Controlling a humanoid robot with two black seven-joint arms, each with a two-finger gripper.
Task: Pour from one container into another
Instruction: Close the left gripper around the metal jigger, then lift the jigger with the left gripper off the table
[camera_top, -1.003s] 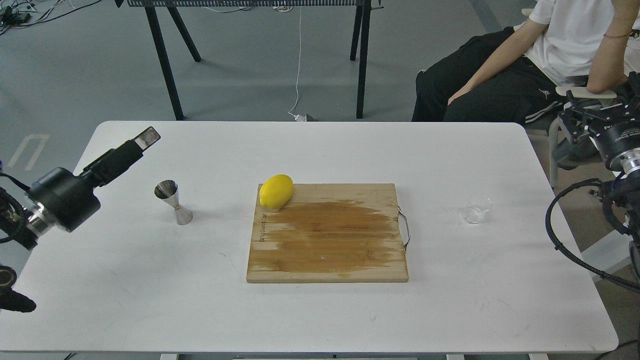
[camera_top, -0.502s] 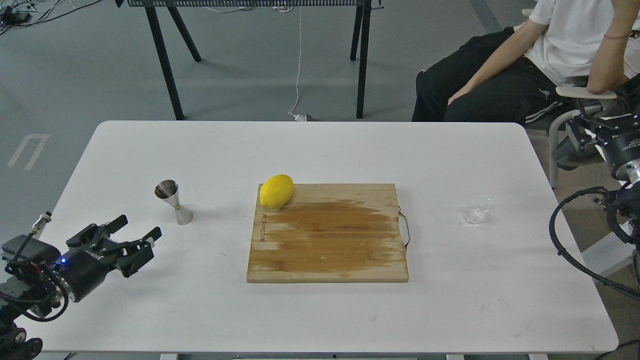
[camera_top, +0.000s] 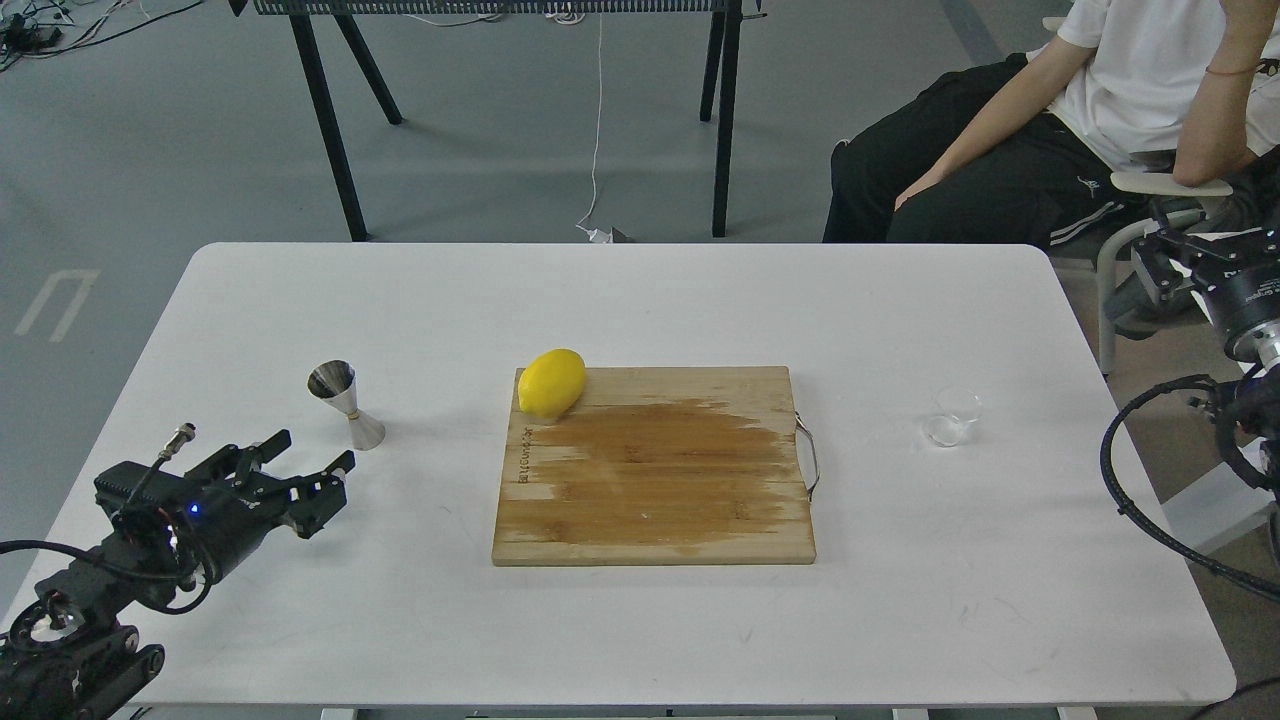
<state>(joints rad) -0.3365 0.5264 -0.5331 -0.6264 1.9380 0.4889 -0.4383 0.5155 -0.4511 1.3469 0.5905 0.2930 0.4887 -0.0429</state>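
The steel jigger (camera_top: 345, 403) stands upright on the left part of the white table (camera_top: 640, 300). My left gripper (camera_top: 312, 456) hovers low just in front of it and slightly to its left. It is open with nothing between its fingers and is apart from the jigger. The clear cup (camera_top: 952, 416) stands upright on the right side of the table, beyond the board's metal handle. My right gripper (camera_top: 1165, 265) stays off the table past its right edge, behind and to the right of the cup. It looks dark, and its fingers cannot be told apart.
A wooden cutting board (camera_top: 655, 480) lies at the table's middle, with a yellow lemon (camera_top: 551, 382) on its far left corner. A seated person (camera_top: 1010, 150) is behind the back right corner. Black table legs (camera_top: 325, 120) stand on the floor beyond.
My left arm came down from a raised pose to the table's front left, its gripper opened, and it moved right and forward toward the jigger. The right gripper shifted slightly right.
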